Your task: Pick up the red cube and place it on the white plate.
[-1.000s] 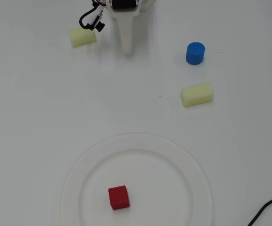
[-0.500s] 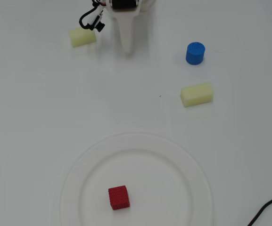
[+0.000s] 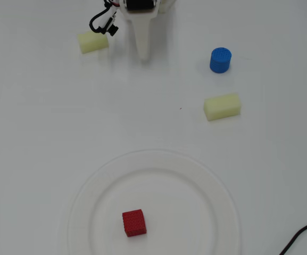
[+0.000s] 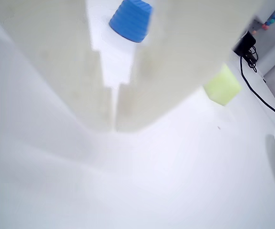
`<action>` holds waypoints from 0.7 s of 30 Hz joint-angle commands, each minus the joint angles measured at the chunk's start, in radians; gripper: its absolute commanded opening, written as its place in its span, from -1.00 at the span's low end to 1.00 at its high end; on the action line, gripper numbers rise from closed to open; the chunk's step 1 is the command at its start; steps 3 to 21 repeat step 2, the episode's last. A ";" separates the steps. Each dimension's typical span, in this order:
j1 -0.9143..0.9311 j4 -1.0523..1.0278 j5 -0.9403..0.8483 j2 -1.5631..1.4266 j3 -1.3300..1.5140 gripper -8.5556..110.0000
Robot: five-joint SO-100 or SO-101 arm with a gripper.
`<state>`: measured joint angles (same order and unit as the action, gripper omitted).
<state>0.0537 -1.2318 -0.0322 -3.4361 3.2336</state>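
The red cube (image 3: 134,222) rests on the white plate (image 3: 220,197), left of the plate's middle, in the overhead view. My gripper (image 3: 143,54) is at the far top of the table, well away from the plate, pointing down with its white fingers together and nothing between them. In the wrist view the gripper (image 4: 114,125) fills the upper half, with only a thin slit between the fingers. The cube is out of the wrist view, but the plate's edge shows at its right.
A blue cylinder (image 3: 220,60) stands at the upper right, seen also in the wrist view (image 4: 131,20). A pale yellow foam block (image 3: 223,106) lies below it, also in the wrist view (image 4: 222,85); another (image 3: 93,42) lies left of the gripper. A black cable (image 3: 301,236) crosses the bottom right corner.
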 commanded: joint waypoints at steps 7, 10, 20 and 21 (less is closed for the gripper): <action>0.008 -0.005 -0.002 -0.006 -0.003 -0.84; 0.008 -0.005 -0.002 -0.006 -0.003 -0.84; 0.008 -0.005 -0.002 -0.006 -0.003 -0.84; 0.008 -0.005 -0.002 -0.006 -0.003 -0.84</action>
